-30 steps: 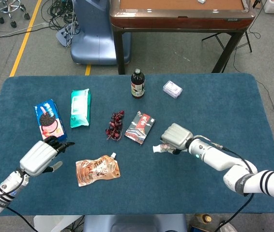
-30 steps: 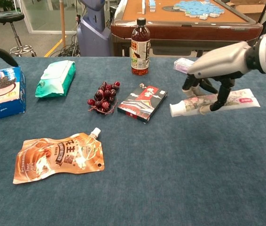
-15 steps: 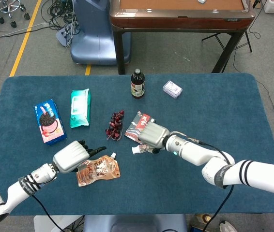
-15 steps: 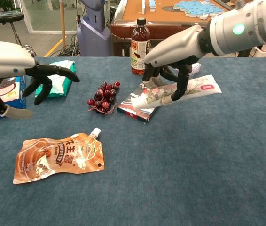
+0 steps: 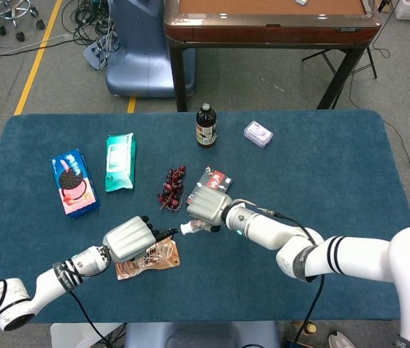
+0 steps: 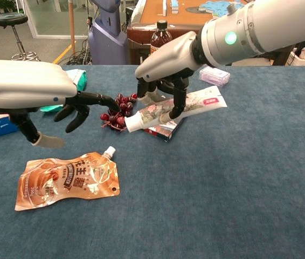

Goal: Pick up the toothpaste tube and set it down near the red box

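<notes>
Carrying tube [image 6: 175,107] leftward, right hand [image 6: 166,59] grasping it now over the red box [image 6: 167,128]; left hand [image 6: 28,86], released, has closed in—handover likely.

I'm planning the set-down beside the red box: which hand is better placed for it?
The right hand: it already holds the toothpaste tube lifted above the red box. The left hand holds nothing, its fingers spread near the tube's cap.
</notes>
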`<action>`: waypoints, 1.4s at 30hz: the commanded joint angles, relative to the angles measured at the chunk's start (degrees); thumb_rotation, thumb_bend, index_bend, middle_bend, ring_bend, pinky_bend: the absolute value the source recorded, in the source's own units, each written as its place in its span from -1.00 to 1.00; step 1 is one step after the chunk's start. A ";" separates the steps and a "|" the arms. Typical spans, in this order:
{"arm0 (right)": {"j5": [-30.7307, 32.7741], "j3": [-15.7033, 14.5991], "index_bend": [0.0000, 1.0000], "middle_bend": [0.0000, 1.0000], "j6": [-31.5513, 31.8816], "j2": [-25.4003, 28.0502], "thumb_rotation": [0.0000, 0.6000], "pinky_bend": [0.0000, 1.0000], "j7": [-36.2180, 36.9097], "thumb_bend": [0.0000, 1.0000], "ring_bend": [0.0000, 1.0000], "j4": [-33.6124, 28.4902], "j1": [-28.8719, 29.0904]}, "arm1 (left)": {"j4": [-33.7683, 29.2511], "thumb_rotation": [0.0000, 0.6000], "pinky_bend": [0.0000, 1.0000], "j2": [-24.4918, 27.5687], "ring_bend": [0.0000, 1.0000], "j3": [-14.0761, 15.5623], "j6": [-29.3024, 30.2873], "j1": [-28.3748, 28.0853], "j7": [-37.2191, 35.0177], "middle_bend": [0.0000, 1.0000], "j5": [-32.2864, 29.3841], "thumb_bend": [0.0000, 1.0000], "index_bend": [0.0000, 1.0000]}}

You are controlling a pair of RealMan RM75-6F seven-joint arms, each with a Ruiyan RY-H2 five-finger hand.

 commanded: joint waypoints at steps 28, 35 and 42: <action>2.33 -3.37 0.62 0.41 5.13 -0.15 1.00 -0.12 1.33 0.94 0.36 -2.91 3.06 | 1.32 1.00 -0.15 -3.24 0.17 2.11 -4.52 -3.44 6.59 0.14 -7.60 -0.49 -0.77; 0.71 -2.89 0.65 0.43 5.42 0.13 1.00 -0.12 2.69 0.95 0.39 -3.18 2.53 | 1.62 1.00 -0.15 -3.90 0.17 2.46 -5.13 -3.88 7.49 0.14 -9.18 -0.49 -0.76; -1.05 -2.12 0.68 0.44 6.37 0.31 1.00 -0.12 3.65 0.98 0.43 -3.38 1.85 | 1.84 1.00 -0.14 -4.41 0.17 2.62 -5.41 -4.35 7.88 0.14 -10.45 -0.49 -0.76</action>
